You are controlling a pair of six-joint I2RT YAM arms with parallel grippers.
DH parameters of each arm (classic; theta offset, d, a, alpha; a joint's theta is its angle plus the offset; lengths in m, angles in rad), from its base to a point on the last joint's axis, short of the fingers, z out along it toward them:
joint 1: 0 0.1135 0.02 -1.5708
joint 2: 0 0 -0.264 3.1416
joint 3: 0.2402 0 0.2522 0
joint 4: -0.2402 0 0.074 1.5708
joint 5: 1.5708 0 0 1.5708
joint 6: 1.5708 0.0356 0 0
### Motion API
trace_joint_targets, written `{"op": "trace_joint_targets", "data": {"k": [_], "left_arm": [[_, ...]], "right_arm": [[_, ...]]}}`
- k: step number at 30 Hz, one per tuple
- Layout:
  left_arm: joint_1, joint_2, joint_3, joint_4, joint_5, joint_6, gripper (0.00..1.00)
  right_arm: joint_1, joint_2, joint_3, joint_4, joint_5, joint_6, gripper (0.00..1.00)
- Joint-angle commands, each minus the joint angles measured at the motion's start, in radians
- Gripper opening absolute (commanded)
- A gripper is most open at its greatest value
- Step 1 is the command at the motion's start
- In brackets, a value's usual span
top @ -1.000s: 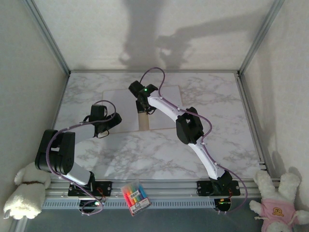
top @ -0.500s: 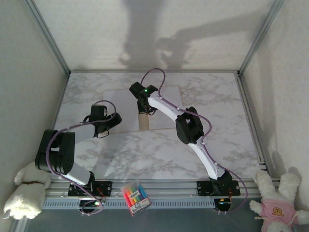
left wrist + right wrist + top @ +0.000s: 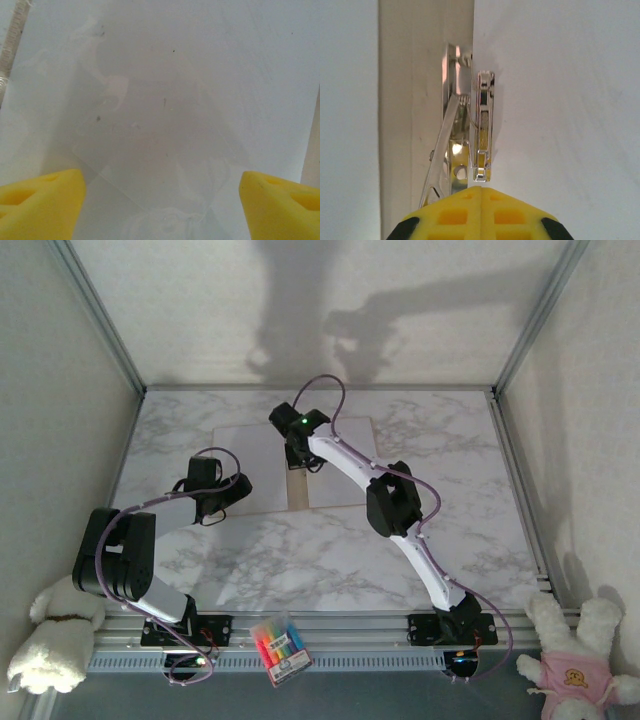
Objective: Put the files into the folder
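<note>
The tan folder [image 3: 297, 492] lies open at the table's middle, its spine strip bare between white files [image 3: 253, 452] on the left leaf and files on the right leaf. My right gripper [image 3: 298, 458] hangs over the spine, shut, its yellow tips [image 3: 482, 192] meeting at the end of a metal clip [image 3: 483, 125] that sits on the folder [image 3: 420, 90] beside a white sheet [image 3: 560, 100]. My left gripper [image 3: 238, 488] is at the left leaf's near corner, open, with its fingers [image 3: 280, 200] wide apart above white paper [image 3: 165, 75].
A pack of coloured markers [image 3: 280, 645] lies at the front rail between the arm bases. Plush toys sit at the front left [image 3: 50, 635] and front right [image 3: 580, 660]. Aluminium posts and white walls close in the table.
My right gripper has crept a little farther back along the folder's spine. The left arm has not moved.
</note>
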State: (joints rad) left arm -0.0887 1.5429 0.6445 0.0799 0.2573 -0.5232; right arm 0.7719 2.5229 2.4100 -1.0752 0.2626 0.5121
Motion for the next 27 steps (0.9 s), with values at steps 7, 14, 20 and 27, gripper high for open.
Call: {"op": "trace_joint_targets", "data": {"k": [7,14,20,27], "left_arm": [[0.006,0.050,-0.014,-0.048,0.009,0.000,0.82],[0.007,0.054,-0.011,-0.046,0.011,-0.002,0.82],[0.007,0.058,-0.011,-0.047,0.011,-0.002,0.82],[0.006,0.054,-0.011,-0.046,0.011,-0.004,0.82]], "right_arm": [[-0.014,0.000,0.061,-0.014,-0.050,0.017,0.06],[-0.010,-0.030,0.054,0.001,-0.082,0.032,0.16],[-0.010,-0.045,0.056,-0.011,-0.066,0.045,0.23],[-0.008,-0.077,0.055,-0.011,-0.054,0.051,0.24]]}}
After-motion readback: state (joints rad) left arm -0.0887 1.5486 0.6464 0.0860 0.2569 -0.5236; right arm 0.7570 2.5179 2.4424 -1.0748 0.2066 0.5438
